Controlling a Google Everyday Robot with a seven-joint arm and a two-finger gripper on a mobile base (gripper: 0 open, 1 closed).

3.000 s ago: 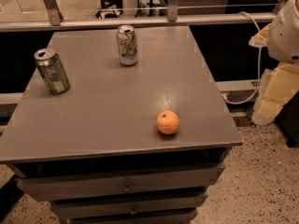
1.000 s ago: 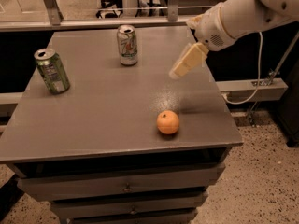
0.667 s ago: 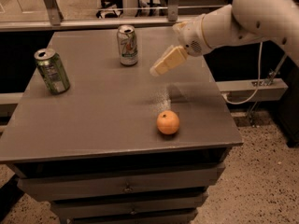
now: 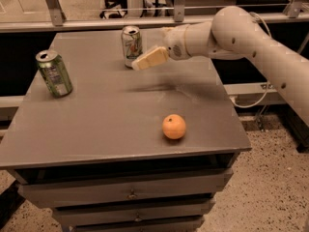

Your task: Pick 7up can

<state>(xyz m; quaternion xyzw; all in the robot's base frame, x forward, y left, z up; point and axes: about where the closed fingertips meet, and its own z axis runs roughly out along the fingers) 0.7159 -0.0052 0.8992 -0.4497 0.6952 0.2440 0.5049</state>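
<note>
Claw: my claw (image 4: 149,58) hangs just right of the 7up can (image 4: 131,45), tip up by its upper half. It stands wide open; it carries nothing.
7up can: upright at the far side of the table (image 4: 111,129), not yet gripped.
Others: green can (image 4: 54,73) well left of the 7up can; orange (image 4: 174,126) well to its near right.
Risk: I judge a sideways approach could tip the 7up can or shove it toward the far edge.
Change: a moment ago the claw sat farther right of the 7up can; nothing else has moved.
</note>
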